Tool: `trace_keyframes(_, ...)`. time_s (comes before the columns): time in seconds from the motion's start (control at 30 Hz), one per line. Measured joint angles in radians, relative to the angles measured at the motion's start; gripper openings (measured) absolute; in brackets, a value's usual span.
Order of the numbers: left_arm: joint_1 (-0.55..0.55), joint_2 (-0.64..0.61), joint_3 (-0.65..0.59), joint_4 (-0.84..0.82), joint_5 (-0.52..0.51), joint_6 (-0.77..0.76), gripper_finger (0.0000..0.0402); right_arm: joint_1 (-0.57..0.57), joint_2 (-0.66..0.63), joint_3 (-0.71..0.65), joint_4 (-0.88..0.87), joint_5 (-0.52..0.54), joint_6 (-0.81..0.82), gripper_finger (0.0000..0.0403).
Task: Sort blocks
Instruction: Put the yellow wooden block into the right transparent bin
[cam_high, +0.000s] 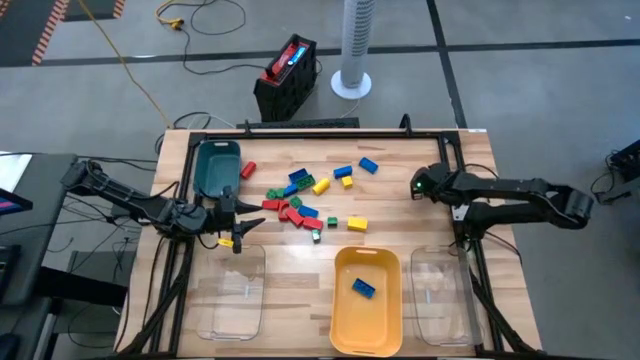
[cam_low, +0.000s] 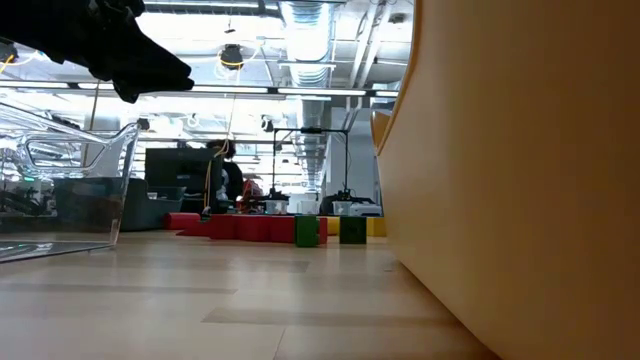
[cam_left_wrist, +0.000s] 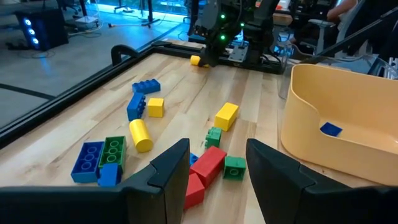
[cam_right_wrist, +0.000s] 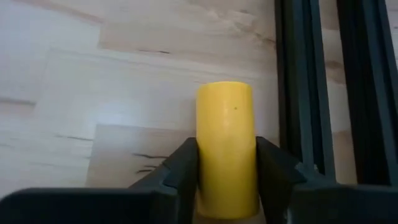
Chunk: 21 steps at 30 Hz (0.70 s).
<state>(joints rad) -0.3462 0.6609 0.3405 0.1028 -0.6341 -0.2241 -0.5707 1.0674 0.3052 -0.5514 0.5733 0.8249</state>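
Several small red, green, blue and yellow blocks (cam_high: 300, 200) lie scattered mid-table, and they also show in the left wrist view (cam_left_wrist: 149, 134). A yellow cylinder block (cam_right_wrist: 225, 143) lies on the wood by the right-hand black rail, with my right gripper (cam_right_wrist: 227, 171) shut on it; that gripper (cam_high: 420, 188) is at the table's far right. My left gripper (cam_high: 240, 212) hovers open at the pile's left, nothing between its fingers (cam_left_wrist: 217, 168). One blue block (cam_high: 362, 288) rests in the yellow tray (cam_high: 367, 320). My right gripper pinches the yellow cylinder's curved sides (cam_right_wrist: 205, 162) between its two fingers, which lie along the cylinder's length. It comes slanting down from above. The cylinder's free end (cam_right_wrist: 224, 93) sticks out past the fingertips, and the cylinder lies close over the wood.
A teal tray (cam_high: 217, 168) sits at the far left with a red block (cam_high: 249, 170) beside it. Clear trays stand near left (cam_high: 232, 290) and near right (cam_high: 440, 295). A black frame rail (cam_right_wrist: 298, 93) runs right beside the held cylinder.
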Motion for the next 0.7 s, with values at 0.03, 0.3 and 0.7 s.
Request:
trace_keyframes(0.03, 0.0, 0.0, 0.0, 0.0, 0.0, 0.0, 0.0155, 0.003, 0.0, 0.0, 0.002, -0.003, -0.006, 0.0126)
trace_keyframes(0.3, 0.0, 0.0, 0.0, -0.002, 0.0, -0.01, 0.0155, 0.157, -0.002, 0.044, -0.02, -0.135, -0.018, 0.0125)
trace_keyframes(0.7, 0.0, 0.0, 0.0, -0.022, 0.0, -0.05, 0.0155, 0.529, -0.011, 0.307, -0.105, -0.162, -0.099, 0.012)
